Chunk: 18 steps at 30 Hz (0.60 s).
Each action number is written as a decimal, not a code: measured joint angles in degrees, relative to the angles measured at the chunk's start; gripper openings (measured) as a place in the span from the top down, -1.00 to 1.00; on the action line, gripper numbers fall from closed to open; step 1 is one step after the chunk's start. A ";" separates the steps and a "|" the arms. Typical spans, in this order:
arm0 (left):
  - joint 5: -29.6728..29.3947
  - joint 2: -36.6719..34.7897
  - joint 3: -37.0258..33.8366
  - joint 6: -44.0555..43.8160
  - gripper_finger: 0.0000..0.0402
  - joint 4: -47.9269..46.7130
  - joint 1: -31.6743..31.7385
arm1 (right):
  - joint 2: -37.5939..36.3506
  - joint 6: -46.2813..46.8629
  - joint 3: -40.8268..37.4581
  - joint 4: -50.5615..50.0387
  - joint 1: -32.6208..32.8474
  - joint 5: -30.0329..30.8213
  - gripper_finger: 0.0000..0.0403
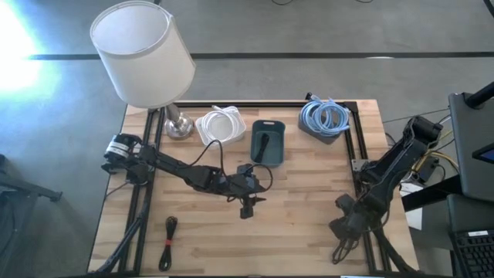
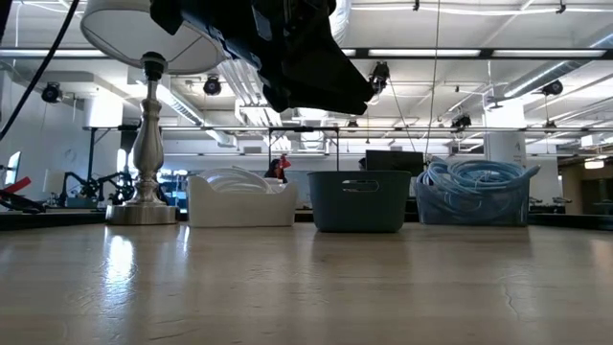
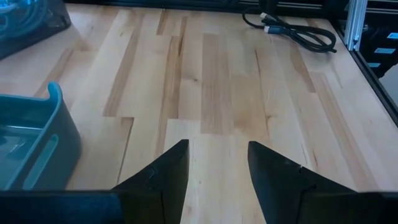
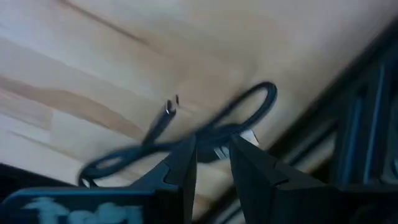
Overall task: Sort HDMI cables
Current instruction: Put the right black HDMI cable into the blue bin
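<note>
While three bins are standing in a row at the back of the wooden surface (image 1: 309,224), white coils (image 1: 218,123), one black cable (image 1: 264,145) and blue coils (image 1: 324,116) are filling them. Two black cables are lying loose: one (image 1: 169,241) front-left, one (image 4: 186,140) under the right gripper (image 4: 211,155), jaws slightly apart, empty. Left gripper (image 1: 247,207) is hovering mid-surface, jaws apart, empty. Beside the white bin a lamp (image 1: 143,54) is standing.

No readable text, label, brand or number — on bins, cables, lamp alike.
</note>
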 joint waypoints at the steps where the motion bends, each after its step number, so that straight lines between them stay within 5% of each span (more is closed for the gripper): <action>1: 0.00 0.00 0.00 -0.04 0.16 0.00 0.00 | 0.00 0.97 0.00 0.00 0.66 -0.59 0.54; 10: 0.00 0.00 -0.02 -1.26 0.16 0.01 0.00 | 0.02 8.65 0.00 -0.15 4.51 -0.57 0.48; 18: 0.00 0.00 -0.02 -1.33 0.16 0.01 0.00 | 0.04 8.99 -1.00 -0.24 4.46 7.14 0.52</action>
